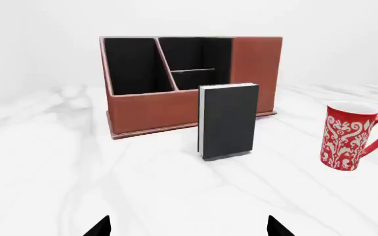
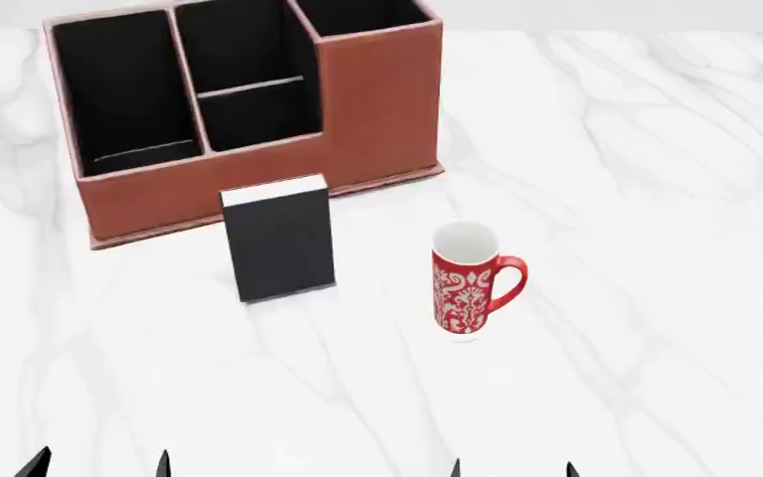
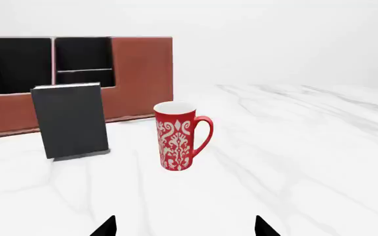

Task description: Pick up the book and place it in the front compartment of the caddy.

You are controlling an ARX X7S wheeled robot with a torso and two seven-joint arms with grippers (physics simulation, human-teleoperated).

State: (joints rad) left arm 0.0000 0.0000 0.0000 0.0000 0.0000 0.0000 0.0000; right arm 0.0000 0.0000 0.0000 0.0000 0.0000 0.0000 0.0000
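Note:
The black book (image 2: pixel 279 248) stands upright on the white marble table, just in front of the reddish-brown caddy (image 2: pixel 381 109). It also shows in the left wrist view (image 1: pixel 228 120) and the right wrist view (image 3: pixel 71 120). The caddy's middle column is split by a low crossbar (image 2: pixel 249 87). The full-height pocket behind it (image 2: pixel 229 45) is empty. My left gripper (image 2: pixel 99 465) is open and empty, well short of the book; only its fingertips (image 1: pixel 100 227) show. My right gripper (image 2: pixel 513 469) is open and empty, facing the mug.
A red-and-white patterned mug (image 2: pixel 468 283) stands right of the book, its handle to the right; it also shows in both wrist views (image 1: pixel 350 137) (image 3: pixel 175 137). The caddy's large left pocket (image 2: pixel 123 89) and square end pocket (image 2: pixel 355 12) are empty.

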